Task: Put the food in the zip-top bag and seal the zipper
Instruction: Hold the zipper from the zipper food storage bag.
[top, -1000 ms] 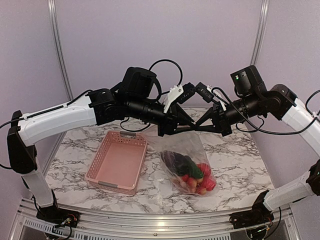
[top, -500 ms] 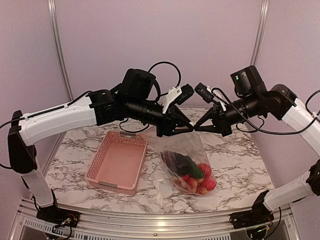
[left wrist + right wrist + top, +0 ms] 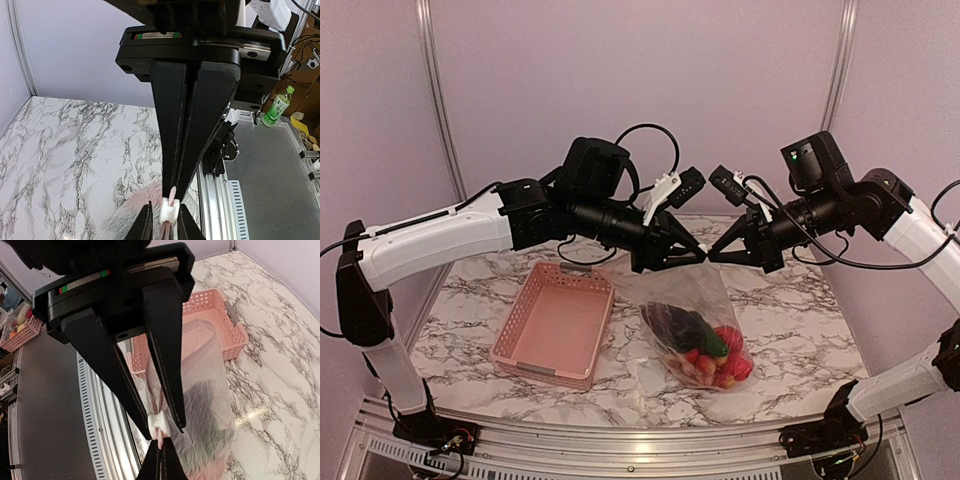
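Clear plastic: the zip-top bag [image 3: 692, 295] is strung up by its mouth between the two arms. Its loaded bottom sags down to the marble counter [image 3: 800, 320].
Food: it sits inside the bag at the low end, well below both grippers. From where I stand I make out a dark eggplant [image 3: 670, 322], a green cucumber [image 3: 708, 341] and red pieces [image 3: 731, 366] heaped together.
Zipper: the zipper [image 3: 171, 193] is a thin pink strip at the top of the bag, right where the two grippers meet nose to nose.
Left gripper: the left gripper [image 3: 692, 256] has its fingers slightly apart with the white slider held between the tips. It reaches in from the left, above the bag.
Slider: a small white slider [image 3: 160, 423] rides on the strip, between the left gripper's tips.
Right gripper: the right gripper [image 3: 717, 256] has its fingers pressed together with the pink strip pinched between the tips. It comes in from the right and all but touches the other gripper.
Pink basket: the pink basket [image 3: 520, 364] lies on the counter to the left of the bag, just beside it and under the left arm.
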Motion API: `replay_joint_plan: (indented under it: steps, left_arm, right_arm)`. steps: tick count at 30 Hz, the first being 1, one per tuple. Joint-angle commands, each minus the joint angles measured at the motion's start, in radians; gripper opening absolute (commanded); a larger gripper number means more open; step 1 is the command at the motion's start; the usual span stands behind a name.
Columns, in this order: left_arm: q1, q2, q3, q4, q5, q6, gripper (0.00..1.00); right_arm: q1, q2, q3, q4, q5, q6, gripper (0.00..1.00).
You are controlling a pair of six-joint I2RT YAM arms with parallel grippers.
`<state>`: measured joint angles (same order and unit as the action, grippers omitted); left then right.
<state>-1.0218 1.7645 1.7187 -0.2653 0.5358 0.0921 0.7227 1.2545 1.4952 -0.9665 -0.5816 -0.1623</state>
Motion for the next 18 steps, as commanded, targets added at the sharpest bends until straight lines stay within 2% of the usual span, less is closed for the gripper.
replay_joint_plan:
  steps: [1,8,15,18]
  left_arm:
    - [0.008,-0.034,-0.008,0.016,0.009,-0.008,0.19]
    - [0.008,-0.027,-0.002,0.027,0.014,-0.008,0.17]
    - [0.009,-0.031,-0.007,0.028,0.02,-0.008,0.06]
    - [0.012,-0.04,-0.018,0.026,0.018,-0.007,0.04]
  right_arm:
    - [0.011,-0.012,0.001,0.029,-0.011,-0.006,0.0]
    - [0.011,-0.005,-0.001,0.03,-0.011,-0.006,0.0]
    - [0.011,0.003,-0.001,0.033,-0.001,-0.001,0.0]
    - [0.01,-0.001,0.008,0.038,0.06,0.008,0.0]
